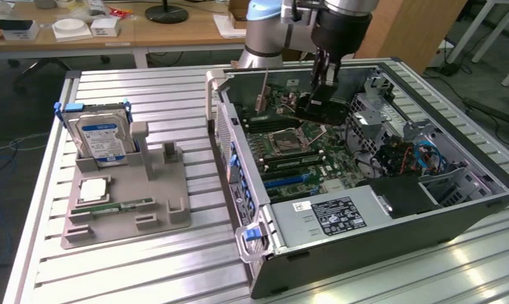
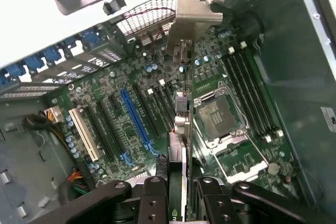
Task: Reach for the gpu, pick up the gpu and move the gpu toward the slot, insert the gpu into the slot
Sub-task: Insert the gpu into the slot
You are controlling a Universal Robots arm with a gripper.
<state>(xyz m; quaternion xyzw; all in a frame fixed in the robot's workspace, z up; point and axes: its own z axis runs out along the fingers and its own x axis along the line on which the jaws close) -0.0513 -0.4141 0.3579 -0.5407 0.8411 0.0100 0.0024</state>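
Light: bright, even, probably from overhead.
Glare: white patches on the table (image 1: 470,263) toward its near edge; the gpu (image 2: 180,114) bracket shines pale.
Shadow: deep inside the computer case (image 1: 373,247).

A slatted metal bench (image 1: 153,88) carried two things. A grey fixture (image 1: 123,223) lay near its edge at the exterior view's left; an open computer case (image 1: 390,221) lay toward the opposite edge.
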